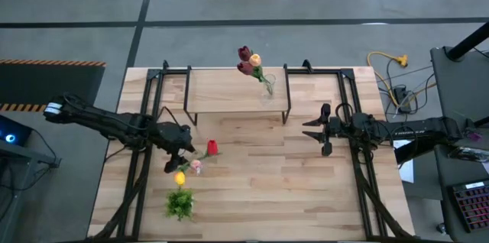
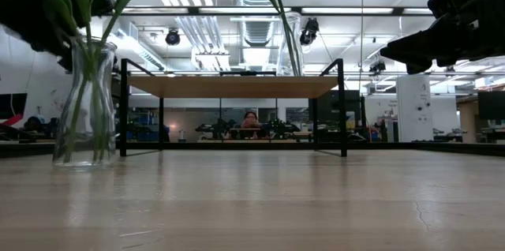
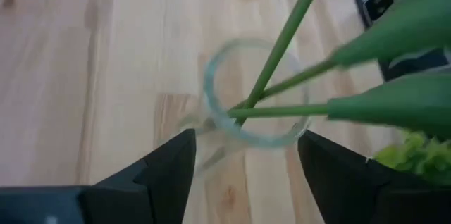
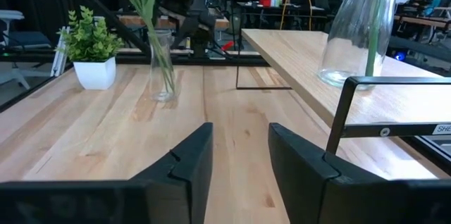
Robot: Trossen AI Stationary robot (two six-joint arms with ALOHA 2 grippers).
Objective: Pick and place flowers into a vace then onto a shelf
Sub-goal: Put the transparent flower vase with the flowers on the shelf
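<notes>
Flowers [image 1: 200, 157], red, pink and yellow tulips, stand in a clear glass vase [image 3: 257, 104] on the tabletop [image 1: 290, 182], near my left side and just beside a small potted leafy plant [image 1: 180, 204]. My left gripper [image 3: 243, 171] hovers right over that vase with its fingers [image 3: 165, 171] spread wide on either side of the glass rim; they hold nothing and I see no contact with the glass. Three green stems cross in the vase mouth. A second vase [image 1: 268, 86], holding maroon and orange tulips [image 1: 248, 60], stands on the shelf [image 1: 229, 90]. My right gripper [image 1: 311, 130] hangs above the table near the shelf's right end, fingers partly apart and empty.
</notes>
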